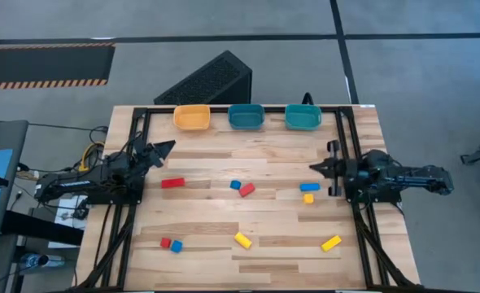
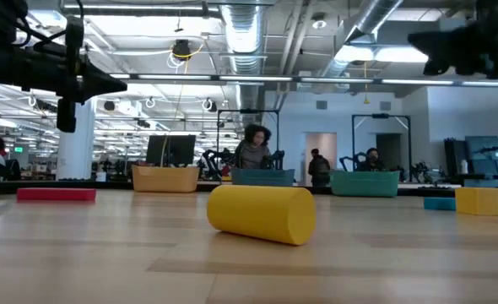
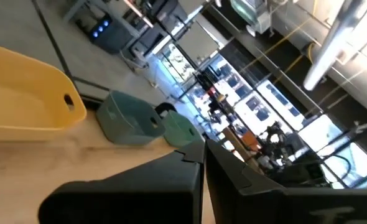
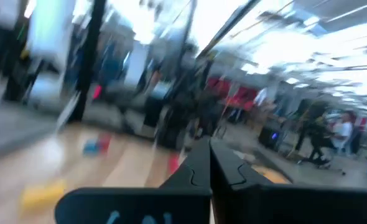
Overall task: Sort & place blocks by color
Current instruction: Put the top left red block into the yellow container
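Blocks: nine lie loose mid-table, none binned.
Nearest pair: blue bar (image 1: 309,187) and yellow cube (image 1: 308,198), just inboard of the right gripper (image 1: 315,168).
Bar axis: across the table.
Right gripper: fingers pressed together, empty.
Left gripper (image 1: 168,146): likewise closed, red bar (image 1: 172,183) near.
Bins: orange bin (image 1: 192,119), two teal, far edge.

Left claw (image 1: 168,147) and right claw (image 1: 315,168) — both closed, raised.
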Controlling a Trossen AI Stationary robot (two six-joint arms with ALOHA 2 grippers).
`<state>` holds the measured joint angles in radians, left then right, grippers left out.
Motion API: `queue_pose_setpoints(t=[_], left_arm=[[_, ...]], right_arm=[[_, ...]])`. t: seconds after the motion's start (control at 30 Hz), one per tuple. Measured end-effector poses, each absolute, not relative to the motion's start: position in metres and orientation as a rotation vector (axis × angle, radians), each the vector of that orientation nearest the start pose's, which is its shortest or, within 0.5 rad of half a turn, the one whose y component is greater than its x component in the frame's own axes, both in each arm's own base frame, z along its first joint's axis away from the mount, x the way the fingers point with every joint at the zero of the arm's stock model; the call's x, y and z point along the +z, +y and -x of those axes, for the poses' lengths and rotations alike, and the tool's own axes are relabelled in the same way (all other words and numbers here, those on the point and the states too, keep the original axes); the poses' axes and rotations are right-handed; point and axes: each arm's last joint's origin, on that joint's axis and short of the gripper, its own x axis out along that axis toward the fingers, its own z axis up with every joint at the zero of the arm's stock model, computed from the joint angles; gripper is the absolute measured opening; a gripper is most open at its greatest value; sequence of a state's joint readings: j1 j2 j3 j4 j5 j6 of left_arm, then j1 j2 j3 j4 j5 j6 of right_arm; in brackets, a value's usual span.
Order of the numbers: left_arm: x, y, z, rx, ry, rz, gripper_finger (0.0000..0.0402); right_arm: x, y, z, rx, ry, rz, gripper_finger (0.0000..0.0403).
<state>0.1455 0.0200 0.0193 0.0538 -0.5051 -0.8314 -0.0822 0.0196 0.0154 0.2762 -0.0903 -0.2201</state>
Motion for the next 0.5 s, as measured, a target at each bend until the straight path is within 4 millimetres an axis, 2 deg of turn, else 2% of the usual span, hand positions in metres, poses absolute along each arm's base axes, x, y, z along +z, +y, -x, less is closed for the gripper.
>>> queue_pose_setpoints(t=[0.17,0.3,0.43,0.5], left_arm=[[0.175,0.029,-0.089,0.668,-0.364,0.797,0.0000],[0.176,0.028,-0.091,0.585,-0.347,0.812,0.0000],[0.176,0.024,-0.093,0.441,-0.299,0.872,0.0000],[0.176,0.023,-0.093,0.414,-0.291,0.897,0.0000]], right_arm=[[0.217,-0.007,-0.084,-0.099,-0.525,0.066,0.0007],[0.230,-0.008,-0.075,-0.099,-0.704,-0.067,0.0007],[0.232,-0.010,-0.073,-0.143,-0.732,-0.170,0.0007],[0.227,-0.015,-0.076,-0.277,-0.708,-0.356,0.0007]])
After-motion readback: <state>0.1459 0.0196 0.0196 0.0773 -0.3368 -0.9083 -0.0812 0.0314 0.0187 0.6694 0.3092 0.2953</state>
